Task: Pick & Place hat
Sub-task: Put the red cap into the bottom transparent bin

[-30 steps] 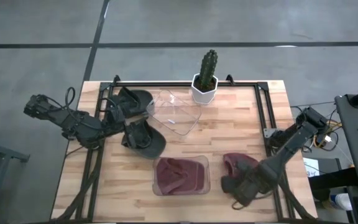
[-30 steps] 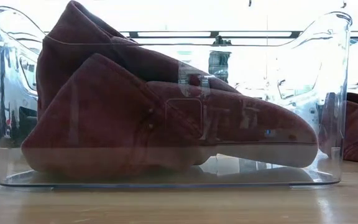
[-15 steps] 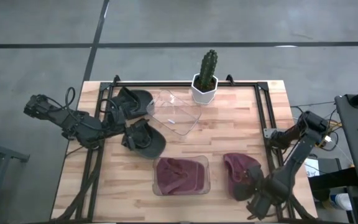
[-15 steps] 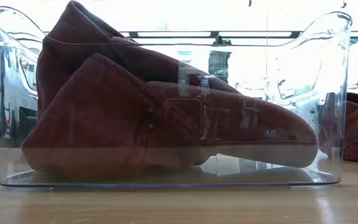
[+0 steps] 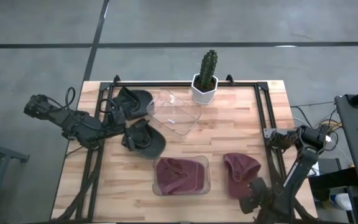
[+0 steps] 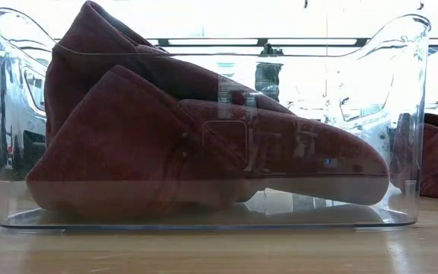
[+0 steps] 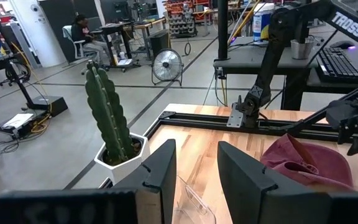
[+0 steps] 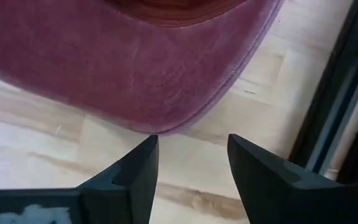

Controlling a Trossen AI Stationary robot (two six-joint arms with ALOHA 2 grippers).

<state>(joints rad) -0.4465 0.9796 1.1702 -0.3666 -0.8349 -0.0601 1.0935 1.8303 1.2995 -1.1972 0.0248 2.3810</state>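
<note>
One maroon hat (image 5: 241,173) lies on the table near its right near corner, and its brim (image 8: 166,81) fills the right wrist view. My right gripper (image 5: 248,196) (image 8: 188,165) hovers open just on the near side of that brim, touching nothing. A second maroon hat (image 5: 179,174) (image 6: 188,144) lies in a clear bin (image 5: 205,163) (image 6: 413,114). My left gripper (image 5: 129,134) (image 7: 197,171) stands open over a dark hat (image 5: 149,142) at the table's left. It does not touch that hat.
Another dark hat (image 5: 134,99) lies at the far left. An empty clear bin (image 5: 176,112) sits mid-table beside a potted cactus (image 5: 205,78) (image 7: 110,118) at the far edge. Black frame rails (image 5: 260,118) run along the table's sides. Bare wood lies between bins.
My right gripper has drawn back toward the table's near edge, off the maroon hat it stood over a second ago. That hat stays on the table, now mostly uncovered. The right arm's elbow has swung toward the near side, still past the right edge.
</note>
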